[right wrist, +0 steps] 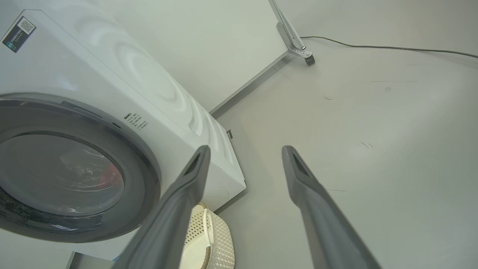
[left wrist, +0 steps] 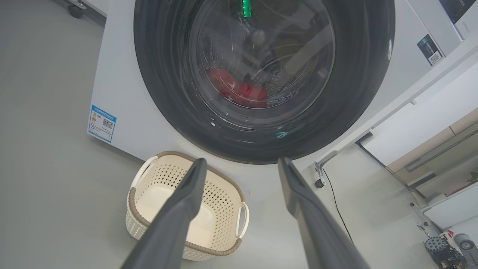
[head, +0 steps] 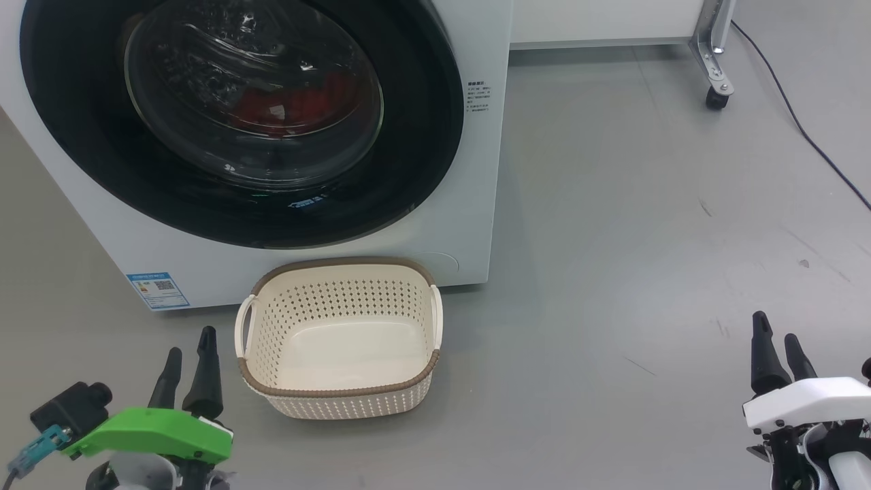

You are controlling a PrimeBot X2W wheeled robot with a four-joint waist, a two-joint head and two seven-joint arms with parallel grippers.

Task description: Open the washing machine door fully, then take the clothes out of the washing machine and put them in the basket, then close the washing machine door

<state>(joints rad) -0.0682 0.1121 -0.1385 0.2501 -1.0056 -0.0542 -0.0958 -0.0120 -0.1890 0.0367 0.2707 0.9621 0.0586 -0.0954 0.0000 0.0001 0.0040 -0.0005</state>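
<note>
While the washing machine door sits shut on the white washing machine, red clothes show through its glass toward five o'clock. At six o'clock from the door, the basket stands empty on the grey floor, just beside the machine's front. At the basket's nine o'clock the left gripper hovers, fingers spread, holding nothing. Well apart at three o'clock, the right gripper is likewise spread and empty.

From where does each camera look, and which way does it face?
Head: high, facing forward-down at the washing machine door and basket; left gripper, right gripper at bottom corners.
Left wrist: on that arm, facing door and basket between its fingers.
Right wrist: facing the washing machine's side and floor past its fingers.
Shared: door, basket.
</note>
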